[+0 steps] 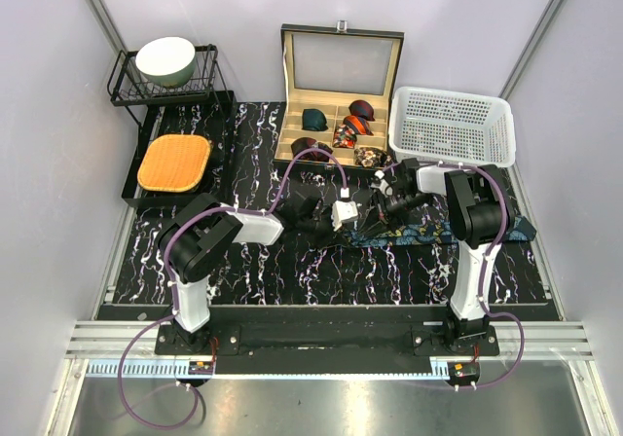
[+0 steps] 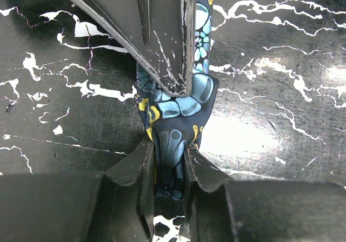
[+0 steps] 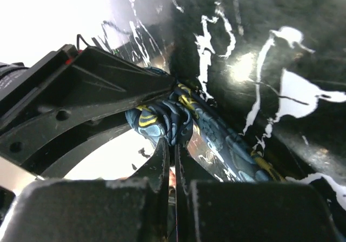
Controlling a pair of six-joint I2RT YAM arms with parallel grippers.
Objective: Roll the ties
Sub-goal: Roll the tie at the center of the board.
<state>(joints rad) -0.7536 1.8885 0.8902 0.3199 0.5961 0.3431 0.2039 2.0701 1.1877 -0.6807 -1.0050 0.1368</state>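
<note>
Overhead, I see both arms reaching in over the middle of the black, white-veined marble-pattern mat (image 1: 292, 272), their tips almost meeting. The dark navy fabric necktie with a teal-and-gold pattern (image 1: 496, 232) lies as a long flat strip along the mat. It runs from between the two tools, under the right arm, and out to the mat's right edge, and its left end is gathered up where the tools meet. On my left wrist camera the left gripper (image 2: 168, 150) pinches a folded bit of that necktie, with the cloth standing between its fingers and bunching just above them. The right gripper (image 3: 173, 147) has its fingers pressed together with a crumpled wad of the necktie right at their tips. I cannot tell whether any cloth is caught between them. Behind the arms stands an open wooden compartment box (image 1: 341, 61) holding rolled ties, among them a green coiled tie (image 1: 314, 119), a maroon coiled tie (image 1: 362, 108) and a red-orange coiled tie (image 1: 358, 125). A white plastic mesh basket (image 1: 450, 125) sits just beside the box on the right. At far left a white-and-green bowl (image 1: 165, 61) rests in a black wire rack (image 1: 131, 81), with an orange woven pad (image 1: 174, 162) below it.
</note>
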